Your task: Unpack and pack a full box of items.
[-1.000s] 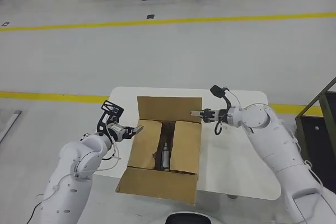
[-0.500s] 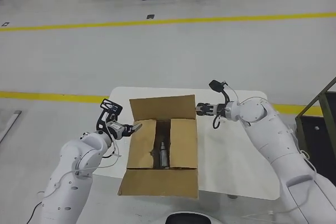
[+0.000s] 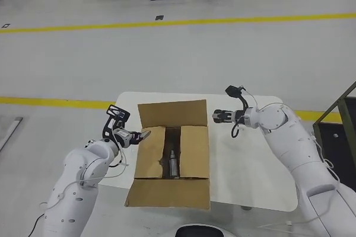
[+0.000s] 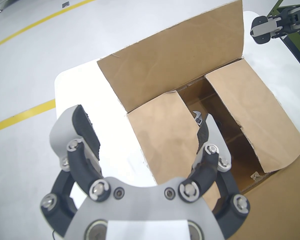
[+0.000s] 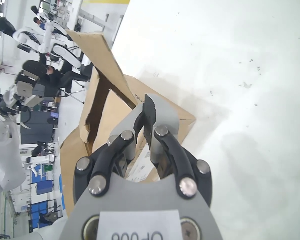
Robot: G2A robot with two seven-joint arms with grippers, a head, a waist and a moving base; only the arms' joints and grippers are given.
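A cardboard box (image 3: 193, 148) stands in the middle of the white table (image 3: 249, 166). Its far flap (image 4: 180, 58) is upright, the two side flaps lean inward, and the near flap hangs outward. Through the gap between the side flaps a metal tool (image 3: 175, 161) shows; its wrench-like head (image 4: 198, 118) is visible in the left wrist view. My left gripper (image 3: 141, 135) is open at the box's left flap (image 4: 162, 136), both fingertips short of the gap. My right gripper (image 3: 217, 115) is shut and empty, just right of the far flap's corner (image 5: 107, 51).
Bare table (image 5: 215, 51) lies right of the box. A dark green metal frame (image 3: 344, 118) stands off the table's right side. Yellow lines (image 3: 47, 102) cross the floor beyond the table.
The box turned and slid left while its far flap stayed upright. The right gripper, at the flap's corner before, has drawn back slightly to the right. The left gripper barely moved.
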